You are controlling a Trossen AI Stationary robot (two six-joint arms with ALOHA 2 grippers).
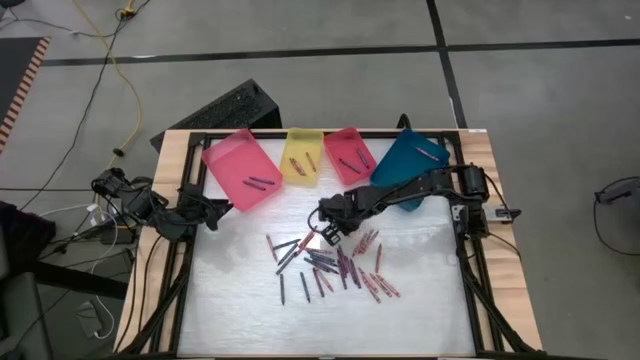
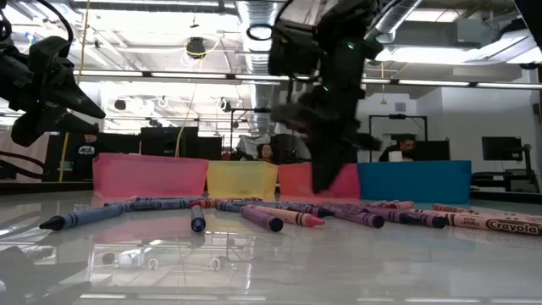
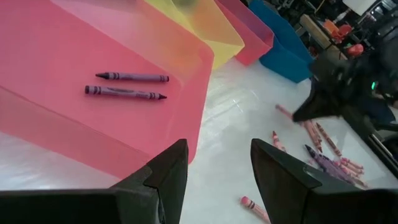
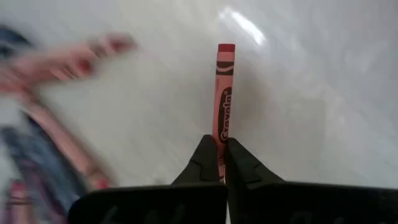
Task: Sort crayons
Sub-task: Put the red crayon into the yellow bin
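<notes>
A robot's right gripper [image 4: 217, 163] pinches the end of a red crayon [image 4: 223, 93] between its fingers [image 4: 202, 163], at the upper middle edge of the loose pile in the middle of the worktop [image 1: 420, 310], as a crayon-sorting job sits at an early stage. Whether the crayon is clear of the surface cannot be told.

Four trays line the far side of the worktop. The pink tray [image 1: 225, 165] holds two dark crayons [image 3: 126, 92] lying side by side. The yellow tray [image 1: 303, 142] holds a couple of sticks, the red tray [image 1: 340, 140] two or three, and the blue tray [image 1: 400, 165] at least one; their exact colours are too small to make out from above.

Most of the work is left. The pile of crayons [image 1: 335, 265] – some two dozen or more in red, pink, purple, dark blue and black – lies scattered across the centre, many touching or crossing one another. In the low view several blue and purple sticks lie nearest the camera, with pink and red ones off to the right.

The left gripper [image 3: 214, 168] waits near the left edge of the worktop, just beside the pink tray, its fingers spread and holding nothing.

Judging by the colour in the fingers, the yellow tray looks the likely destination, though that remains a guess.
</notes>
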